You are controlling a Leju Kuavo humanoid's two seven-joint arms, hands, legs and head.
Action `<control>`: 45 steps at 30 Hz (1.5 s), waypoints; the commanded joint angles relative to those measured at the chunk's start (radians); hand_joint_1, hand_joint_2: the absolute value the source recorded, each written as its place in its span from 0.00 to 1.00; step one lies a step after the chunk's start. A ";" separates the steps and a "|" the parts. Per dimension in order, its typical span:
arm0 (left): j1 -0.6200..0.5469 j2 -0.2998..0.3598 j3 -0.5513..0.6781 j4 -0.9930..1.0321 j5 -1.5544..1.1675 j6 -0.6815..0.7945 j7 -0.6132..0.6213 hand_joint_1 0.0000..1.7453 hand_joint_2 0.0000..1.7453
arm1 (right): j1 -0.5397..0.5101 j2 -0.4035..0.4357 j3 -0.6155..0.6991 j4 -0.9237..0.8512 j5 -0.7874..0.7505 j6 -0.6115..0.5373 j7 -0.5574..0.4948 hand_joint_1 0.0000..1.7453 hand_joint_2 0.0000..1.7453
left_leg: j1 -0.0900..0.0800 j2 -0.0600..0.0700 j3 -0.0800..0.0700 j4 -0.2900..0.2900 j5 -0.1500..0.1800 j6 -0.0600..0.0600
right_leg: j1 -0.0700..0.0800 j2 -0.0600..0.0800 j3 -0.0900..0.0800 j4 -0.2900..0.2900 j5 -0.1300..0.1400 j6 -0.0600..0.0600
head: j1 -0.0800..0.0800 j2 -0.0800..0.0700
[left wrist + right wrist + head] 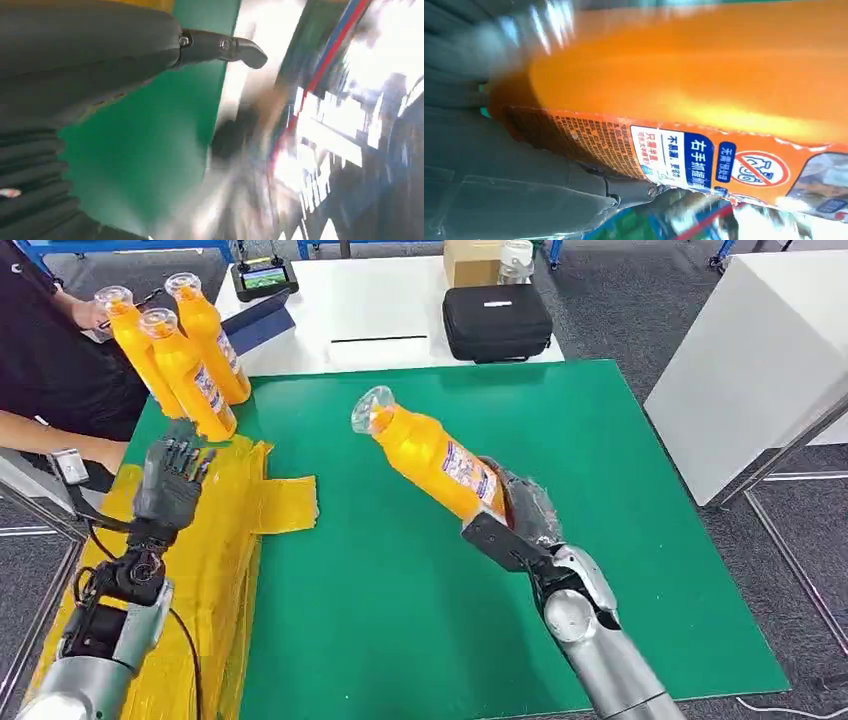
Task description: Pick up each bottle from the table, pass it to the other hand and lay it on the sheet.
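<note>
1 bottle (430, 455) is in the air over the green mat (620, 570) in the head view, gripped at its base by the right hand (520, 515). Its long axis tilts up and to the robot's left, with the clear cap leading, so the capped end points toward the other arm. The left hand (172, 475) hovers above the yellow sheet (215, 570), fingers raised, slightly parted and holding nothing; it stands well apart from the bottle, with bare mat between them. 3 more bottles (185, 350) rest at the sheet's far end, beside a person (50, 370) seated at the table's corner. My judgement is that the handover hinges on closing that gap: the free neck and upper body lie toward the left hand, so that hand would take the bottle above the right hand's grip.

Left wrist view: the left hand (90, 55) shows a grey cover and 1 dark fingertip (245, 50) stretched out over green mat, nothing in its grasp; the rest is blurred.

Right wrist view: the bottle (704, 85) runs lengthwise across the frame, its orange body and printed label (704, 160) close to the lens, with the right hand (524, 190) wrapped beneath it and a finger (634, 192) pressing against the label edge.
</note>
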 commanded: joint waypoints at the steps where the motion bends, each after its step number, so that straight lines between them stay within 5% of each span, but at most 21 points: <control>1: 0.079 -0.106 -0.335 -0.182 0.183 0.092 -0.012 0.00 1.00 | -0.253 0.167 0.003 0.266 0.001 -0.055 -0.002 1.00 1.00 | -0.001 0.003 0.002 0.002 -0.002 0.000 | -0.001 0.002 0.002 0.002 -0.001 0.000 | 0.000 0.000; 19: 0.087 -0.123 -0.362 -0.218 0.224 0.090 0.003 0.00 1.00 | -0.300 0.205 0.019 0.338 0.006 -0.058 0.014 1.00 1.00 | -0.001 0.001 0.003 0.001 -0.002 0.000 | -0.001 0.000 0.002 0.000 -0.001 0.001 | 0.000 0.000; 27: 0.053 -0.183 -0.425 -0.202 0.228 0.101 0.024 0.00 1.00 | -0.421 0.279 0.040 0.502 0.021 -0.039 0.031 1.00 1.00 | -0.002 0.001 0.002 0.002 -0.002 0.000 | -0.001 0.000 0.002 0.002 -0.001 0.000 | 0.000 0.000; 35: -0.023 -0.191 -0.403 -0.165 0.228 0.119 0.006 0.00 1.00 | -0.380 0.380 0.237 0.569 0.067 0.019 0.044 1.00 1.00 | -0.001 0.002 0.004 0.001 -0.002 -0.001 | 0.000 0.001 0.003 0.000 -0.001 0.000 | 0.000 0.000; 39: -0.044 -0.179 -0.383 -0.154 0.229 0.118 -0.006 0.00 1.00 | -0.340 0.380 0.425 0.545 0.011 -0.007 0.085 1.00 1.00 | 0.000 0.001 0.002 0.000 -0.001 -0.001 | 0.000 0.001 0.001 0.000 0.000 0.000 | 0.000 0.000; 45: -0.051 -0.198 -0.367 -0.168 0.228 0.129 -0.006 0.00 1.00 | -0.321 0.380 0.519 0.523 0.025 -0.014 0.101 1.00 1.00 | 0.000 -0.002 0.002 0.000 -0.001 -0.001 | 0.000 -0.002 0.002 0.000 -0.002 0.000 | 0.000 0.000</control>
